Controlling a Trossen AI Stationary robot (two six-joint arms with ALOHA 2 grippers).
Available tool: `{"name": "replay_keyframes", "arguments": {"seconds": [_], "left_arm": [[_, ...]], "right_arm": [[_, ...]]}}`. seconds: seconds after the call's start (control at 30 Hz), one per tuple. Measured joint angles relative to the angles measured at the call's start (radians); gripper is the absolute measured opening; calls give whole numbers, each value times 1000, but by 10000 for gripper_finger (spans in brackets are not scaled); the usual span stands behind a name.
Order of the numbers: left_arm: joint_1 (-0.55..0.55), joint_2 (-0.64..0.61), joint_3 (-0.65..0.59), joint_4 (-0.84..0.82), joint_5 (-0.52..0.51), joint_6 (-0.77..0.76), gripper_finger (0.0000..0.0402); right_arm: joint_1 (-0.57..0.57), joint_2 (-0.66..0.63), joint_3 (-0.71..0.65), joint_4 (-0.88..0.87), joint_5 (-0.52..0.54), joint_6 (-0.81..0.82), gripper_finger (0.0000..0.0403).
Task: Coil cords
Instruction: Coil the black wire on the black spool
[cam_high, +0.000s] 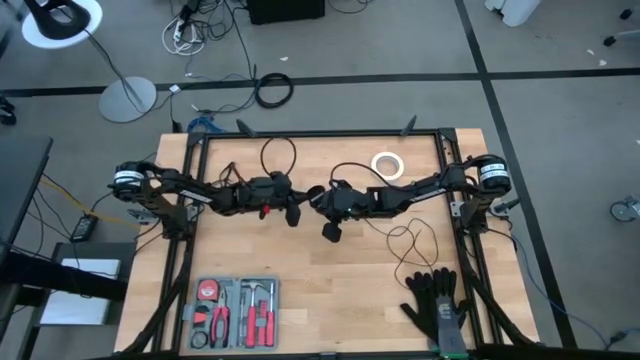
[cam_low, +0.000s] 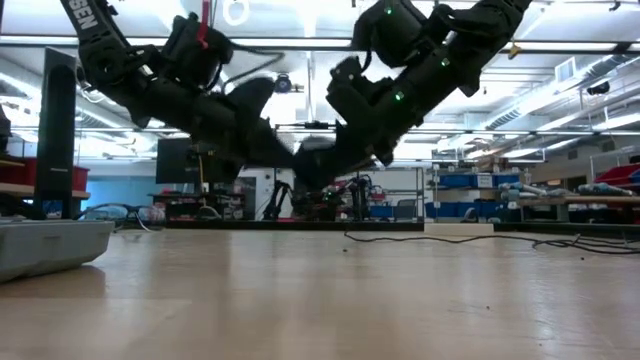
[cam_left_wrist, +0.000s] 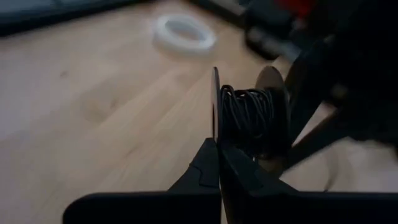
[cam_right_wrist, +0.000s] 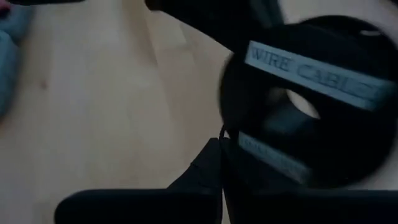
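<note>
Clearly, two dark grippers meet above the wooden table's (cam_high: 330, 290) middle. The left gripper (cam_left_wrist: 219, 155) is clamped on one small black spool (cam_left_wrist: 249, 115) wound with thin black cord (cam_high: 405, 238) (loose loops trail right). The right gripper (cam_right_wrist: 221, 152), fingers together, pinches the thin cord beside the spool's rim.

The high view is looking straight down on the whole table (cam_high: 330, 300); the low view is looking level across it. Both wrist views are sitting very near the spool (cam_left_wrist: 249, 115) — sharing it.
</note>
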Motion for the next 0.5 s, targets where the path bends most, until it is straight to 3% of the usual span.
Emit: {"name": "replay_keyframes", "arguments": {"seconds": [0.2,0.5], "left_arm": [[0,0,-1,-145,-109,-20,0],[1,0,-1,-196,-203,-27,0]], "right_arm": [[-1,0,0,-62,3,20,27],[-5,-1,-40,-34,3,66,28]]}}
